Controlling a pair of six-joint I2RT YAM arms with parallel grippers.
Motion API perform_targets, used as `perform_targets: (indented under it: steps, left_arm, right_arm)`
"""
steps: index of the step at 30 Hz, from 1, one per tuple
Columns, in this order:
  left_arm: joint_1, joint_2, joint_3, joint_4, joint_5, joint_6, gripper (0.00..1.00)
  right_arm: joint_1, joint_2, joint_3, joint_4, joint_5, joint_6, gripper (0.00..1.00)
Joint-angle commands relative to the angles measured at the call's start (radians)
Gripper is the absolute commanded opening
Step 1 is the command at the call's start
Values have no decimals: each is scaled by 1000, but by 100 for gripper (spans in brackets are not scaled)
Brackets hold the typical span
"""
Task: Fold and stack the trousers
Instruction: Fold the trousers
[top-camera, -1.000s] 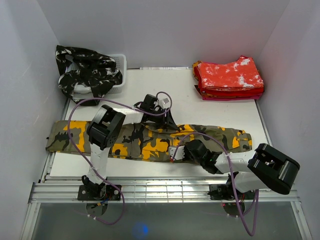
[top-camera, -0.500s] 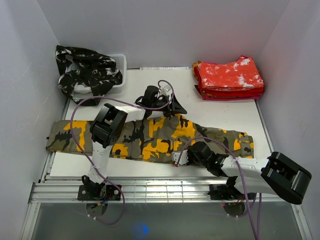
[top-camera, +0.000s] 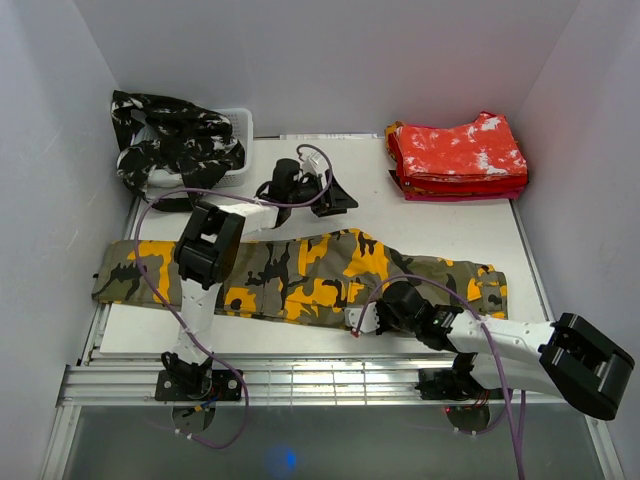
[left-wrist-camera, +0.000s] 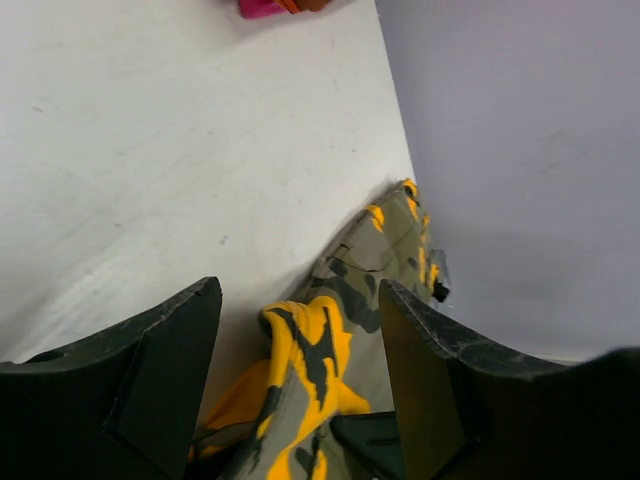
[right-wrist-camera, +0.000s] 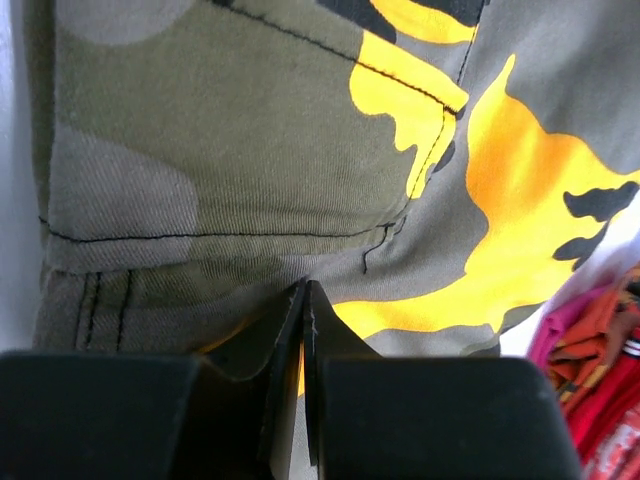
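Mid-table: olive pair laid flat, fold not yet made

On the table (top-camera: 440, 225), the olive pair (top-camera: 300, 275) lies stretched left to right as one long strip. Its left end is at the table's left edge and its right end stops short of the right edge. It looks laid out that way so each arm can take one side for the fold.

Left gripper (top-camera: 338, 198) sits just past the strip's far edge, over bare table. Its fingers are wide apart with nothing between them. Wrist view shows an orange-patched ridge of cloth below and ahead of it. My read: it's free to take a hold on the far edge.

Right gripper (right-wrist-camera: 304, 290) is at the near edge, about mid-length, fingers fully together with the tips right against the cloth. Can't tell whether a bit of fabric is pinched or it's only pressing the edge down. Either way it likely acts as an anchor so the strip doesn't slide.

Red stack (top-camera: 458, 158) is folded at the far right corner, probably the drop spot for this one. Black pair (top-camera: 178, 145) is heaped unfolded over the bin (top-camera: 241, 118) at far left, so that's queued work.

Risk: the far edge bumps up near the middle. It needs smoothing or the fold comes out crooked.
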Motion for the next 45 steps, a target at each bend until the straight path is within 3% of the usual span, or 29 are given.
perform_targets:
  steps: [1, 2, 3, 5, 6, 8, 16, 21, 25, 28, 35, 41, 45]
  left_arm:
    - [55, -100, 64, -125, -65, 265, 75]
    - [67, -120, 93, -247, -77, 327, 75]
    - [96, -158, 130, -400, -104, 454, 78]
    - [129, -197, 149, -562, -106, 582, 82]
    - [161, -250, 146, -629, -133, 640, 84]
    - [202, -313, 86, -778, -144, 775, 91]
    - [460, -573, -121, -1218, -69, 1091, 97]
    - [462, -688, -299, -1290, -267, 1252, 97]
    - [462, -710, -405, -1288, -338, 1266, 95]
    - [462, -681, -442, -1258, -341, 1228, 91]
    - [462, -622, -400, -1207, -387, 1131, 89]
    - [603, -682, -354, -1218, -411, 1073, 93]
    - [823, -676, -246, -1247, -396, 1079, 95]
  right_arm:
    - [-1, 25, 35, -247, -91, 107, 8]
    - [-26, 23, 64, -268, -85, 155, 12]
    - [-50, 14, 133, -317, -118, 170, 26]
    - [-165, -1, 205, -362, -187, 195, 49]
    - [-202, 0, 277, -383, -221, 195, 66]
    - [-286, 25, 342, -455, -279, 193, 73]
    - [-481, 331, 613, -771, -427, 268, 76]
    - [-563, 456, 637, -861, -346, 273, 71]
    - [-656, 537, 603, -806, -212, 210, 67]
    - [-818, 626, 635, -778, -120, 155, 66]
    - [-1012, 753, 801, -786, -20, 54, 64]
    - [-1020, 703, 791, -793, -25, -35, 72]
    - [-1011, 639, 808, -822, -52, -38, 88]
